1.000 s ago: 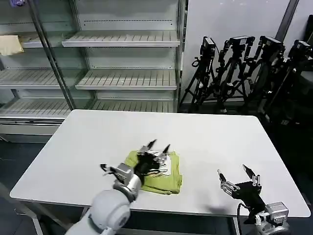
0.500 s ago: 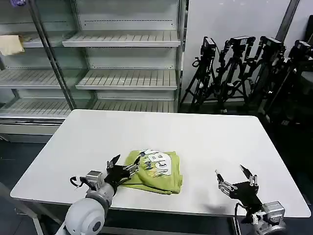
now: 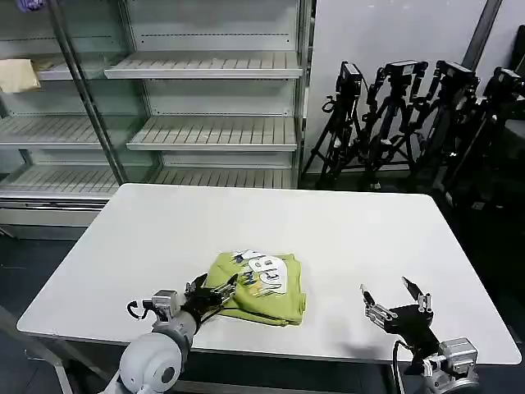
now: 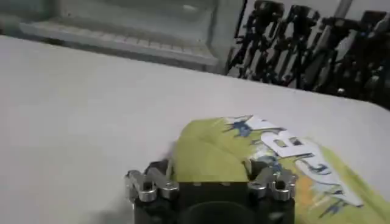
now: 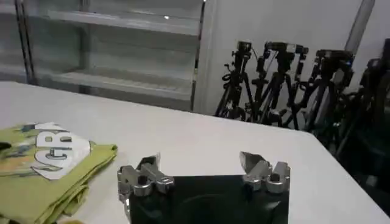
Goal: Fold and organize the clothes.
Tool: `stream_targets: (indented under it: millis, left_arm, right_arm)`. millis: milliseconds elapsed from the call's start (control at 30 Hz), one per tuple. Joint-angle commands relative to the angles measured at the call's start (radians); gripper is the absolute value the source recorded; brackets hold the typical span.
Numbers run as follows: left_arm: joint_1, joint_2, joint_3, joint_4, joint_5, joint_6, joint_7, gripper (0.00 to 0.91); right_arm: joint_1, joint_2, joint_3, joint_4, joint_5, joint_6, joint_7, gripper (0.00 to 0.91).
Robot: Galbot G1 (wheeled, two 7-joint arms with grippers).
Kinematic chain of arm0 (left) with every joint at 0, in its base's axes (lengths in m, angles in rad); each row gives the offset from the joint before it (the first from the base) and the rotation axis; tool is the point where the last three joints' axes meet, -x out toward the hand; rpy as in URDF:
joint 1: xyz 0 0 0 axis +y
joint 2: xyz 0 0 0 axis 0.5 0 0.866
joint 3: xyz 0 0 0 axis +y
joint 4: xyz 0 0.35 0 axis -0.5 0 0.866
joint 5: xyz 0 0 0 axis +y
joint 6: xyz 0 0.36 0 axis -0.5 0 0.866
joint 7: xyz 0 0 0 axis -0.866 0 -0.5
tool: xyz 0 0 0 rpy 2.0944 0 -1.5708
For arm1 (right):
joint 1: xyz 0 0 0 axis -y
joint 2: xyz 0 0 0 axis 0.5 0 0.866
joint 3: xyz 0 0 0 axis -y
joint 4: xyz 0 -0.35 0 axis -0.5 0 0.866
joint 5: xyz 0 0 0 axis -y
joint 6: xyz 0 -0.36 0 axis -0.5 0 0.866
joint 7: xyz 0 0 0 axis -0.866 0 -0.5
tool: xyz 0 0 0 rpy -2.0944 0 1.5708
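Lying folded near the front of the white worktop (image 3: 344, 222), the T-shirt (image 3: 261, 286) shows its white print. Left gripper (image 3: 215, 289), fingers closing, touches its near-left edge. Right gripper (image 3: 394, 299) hovers well apart, fingers (image 5: 144, 171) open, seen closest from its own wrist.

Robotics lab or studio, bare metal shelving (image 3: 209, 131), stacked camera tripods (image 3: 410, 123), plain white table (image 3: 344, 238)

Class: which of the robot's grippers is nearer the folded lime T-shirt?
Left. The left gripper is at the T-shirt's near-left edge; the right gripper hovers well off to its right, open.
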Motion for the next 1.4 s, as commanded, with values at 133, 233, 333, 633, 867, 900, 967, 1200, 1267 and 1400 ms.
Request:
stream_targets:
  millis: [133, 233, 333, 633, 867, 900, 967, 1200, 1267, 1400]
  left_arm:
    - [-0.015, -0.005, 0.02, 0.071, 0.006, 0.004, -0.012, 0.02]
    - [-0.011, -0.01, 0.031, 0.055, 0.007, 0.004, -0.009, 0.01]
    - [-0.013, -0.012, 0.032, 0.053, 0.022, 0.004, -0.003, 0.01]
    - [0.008, 0.1, -0.187, 0.035, 0.297, -0.002, 0.153, 0.01]
    - [0.077, 0.379, -0.595, 0.096, 0.325, -0.029, 0.331, 0.01]
    - [0.079, 0.396, -0.618, 0.102, 0.336, -0.033, 0.344, 0.01]
    - [0.082, 0.448, -0.678, 0.116, 0.382, -0.055, 0.377, 0.01]
    - [0.141, 0.373, -0.636, -0.085, 0.692, -0.134, 0.401, 0.01]
    - [0.188, 0.315, -0.505, -0.229, 0.743, -0.148, 0.369, 0.02]
    - [0.296, 0.21, -0.054, -0.383, 1.003, -0.213, 0.26, 0.02]
  right_arm:
    - [0.005, 0.002, -0.006, -0.012, 0.0, 0.002, 0.0, 0.907]
    - [0.006, 0.002, -0.008, -0.016, 0.0, 0.002, 0.0, 0.907]
    - [0.006, 0.002, -0.009, -0.017, 0.0, 0.003, 0.0, 0.907]
    - [0.006, -0.001, -0.009, -0.013, 0.0, 0.007, -0.002, 0.907]
    - [0.008, -0.003, -0.015, -0.016, 0.002, 0.011, -0.004, 0.907]
    - [0.009, -0.002, -0.018, -0.017, 0.001, 0.011, -0.004, 0.907]
    - [0.011, -0.002, -0.021, -0.019, 0.001, 0.011, -0.004, 0.907]
    - [-0.004, 0.003, -0.008, -0.013, 0.0, 0.016, -0.004, 0.907]
    - [-0.007, 0.004, 0.007, -0.009, 0.001, 0.018, -0.006, 0.907]
    - [-0.009, 0.003, 0.031, -0.004, 0.006, 0.016, -0.004, 0.907]
